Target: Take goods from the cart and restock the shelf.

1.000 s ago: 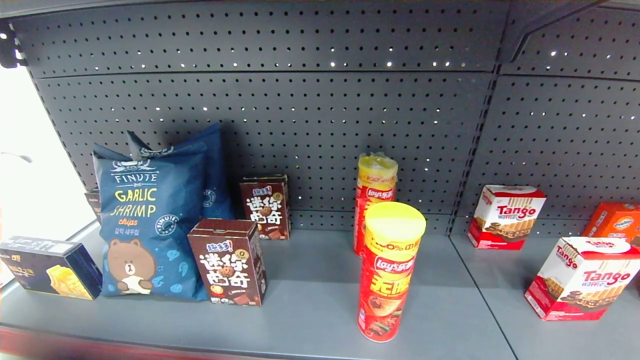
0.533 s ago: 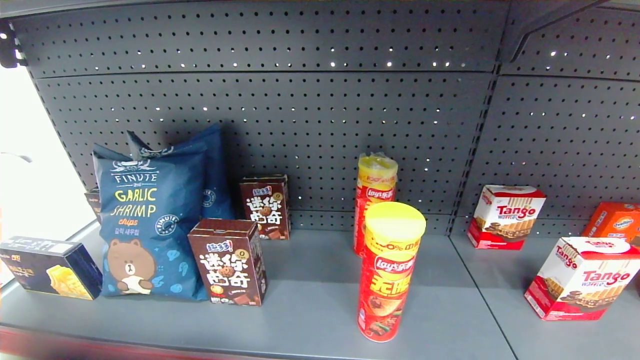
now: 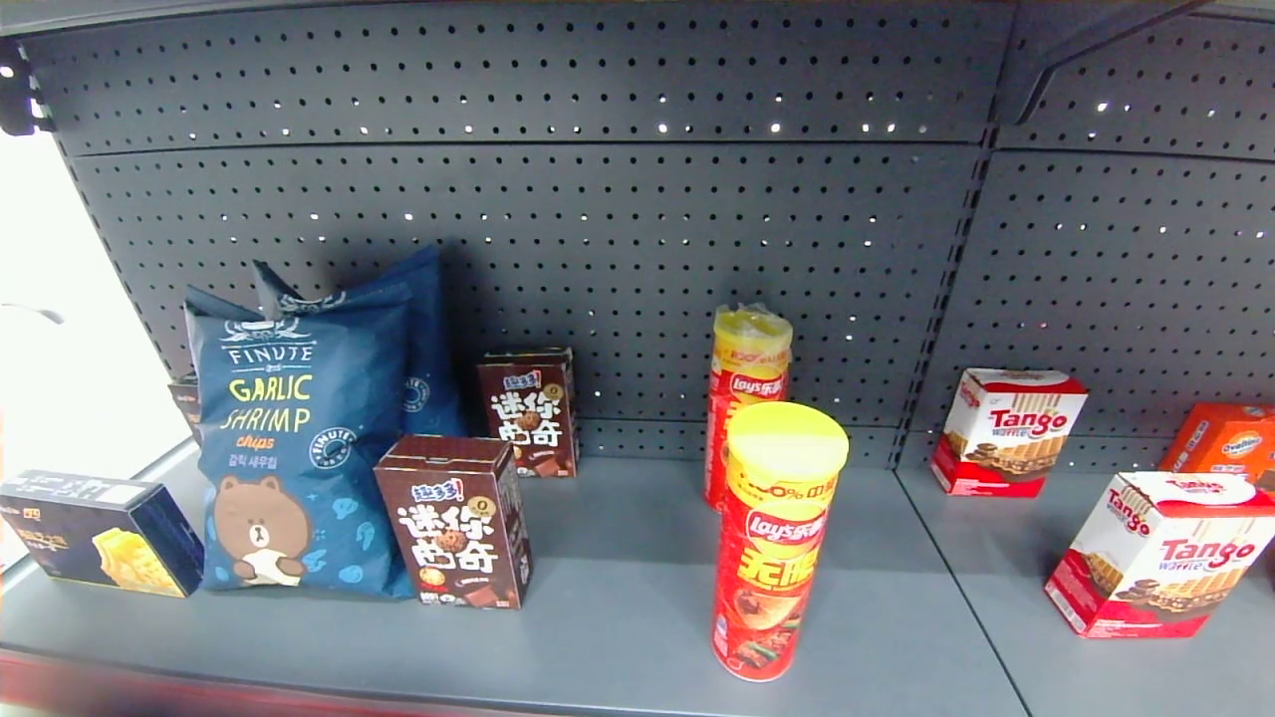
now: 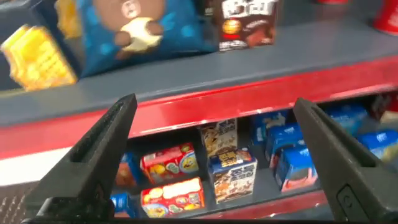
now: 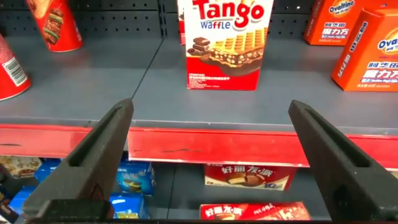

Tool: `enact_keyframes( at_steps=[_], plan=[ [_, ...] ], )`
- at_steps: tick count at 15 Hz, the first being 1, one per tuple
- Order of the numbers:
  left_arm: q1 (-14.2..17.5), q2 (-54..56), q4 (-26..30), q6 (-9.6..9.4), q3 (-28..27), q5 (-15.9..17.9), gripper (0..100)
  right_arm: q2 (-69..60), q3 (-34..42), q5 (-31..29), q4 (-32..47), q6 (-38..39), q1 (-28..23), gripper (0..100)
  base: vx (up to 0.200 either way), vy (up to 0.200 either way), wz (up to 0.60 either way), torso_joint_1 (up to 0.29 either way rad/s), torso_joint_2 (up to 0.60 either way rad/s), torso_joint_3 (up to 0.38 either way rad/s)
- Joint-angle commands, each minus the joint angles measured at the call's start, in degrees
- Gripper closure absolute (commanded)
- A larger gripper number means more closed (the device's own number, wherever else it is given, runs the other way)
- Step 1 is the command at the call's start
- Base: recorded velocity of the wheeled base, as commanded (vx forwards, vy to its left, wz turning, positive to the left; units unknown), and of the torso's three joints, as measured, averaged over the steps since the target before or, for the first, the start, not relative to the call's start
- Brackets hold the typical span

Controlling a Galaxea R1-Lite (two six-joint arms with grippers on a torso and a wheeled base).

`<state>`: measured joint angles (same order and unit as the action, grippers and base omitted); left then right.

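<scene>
While my left hand (image 4: pixel 214 106) and right hand (image 5: pixel 211 107) hang spread and empty, the shelf (image 3: pixel 618 597) before me stands part-stocked.
From my head I see a blue bag (image 3: pixel 289 458), two brown boxes (image 3: pixel 456 523), two upright red chip cans (image 3: pixel 777 538) with yellow lids, one behind the other, and red-and-white wafer boxes (image 3: pixel 1160 553) farther right. My left wrist adds small boxes (image 4: pixel 233 177) packed under the shelf's red edge (image 4: pixel 186 118). My right wrist shows orange boxes (image 5: pixel 373 53) beside a wafer box.

Retail shop: grey shelf (image 3: pixel 618 617) with red edge, pegboard (image 3: pixel 558 229) behind it, chip cans (image 3: pixel 772 538) and snack boxes (image 3: pixel 456 523) faced forward on it.
</scene>
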<state>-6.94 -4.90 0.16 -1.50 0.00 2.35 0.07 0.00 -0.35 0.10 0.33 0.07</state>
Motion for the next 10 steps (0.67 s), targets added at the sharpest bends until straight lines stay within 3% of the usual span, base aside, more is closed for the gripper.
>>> enact_keyframes(
  at_steps=[1,2,3,10],
  plan=[
    [2.6,-0.3,-0.1,1.15,0.0,-0.7,0,-0.1,0.0,0.0,0.0,0.0,0.0,0,0.0,0.0,0.0,0.0,0.0,0.0],
    [4.0,0.2,0.1,0.88,0.0,-0.2,0,-0.1,0.0,0.0,0.0,0.0,0.0,0,0.0,0.0,0.0,0.0,0.0,0.0],
    [8.3,2.2,-0.1,0.62,0.0,1.2,0,-0.1,0.0,0.0,0.0,0.0,0.0,0,0.0,0.0,0.0,0.0,0.0,0.0],
    [7.0,4.5,-0.1,0.09,0.0,0.9,0,-0.1,0.0,0.0,0.0,0.0,0.0,0,0.0,0.0,0.0,0.0,0.0,0.0]
  ],
)
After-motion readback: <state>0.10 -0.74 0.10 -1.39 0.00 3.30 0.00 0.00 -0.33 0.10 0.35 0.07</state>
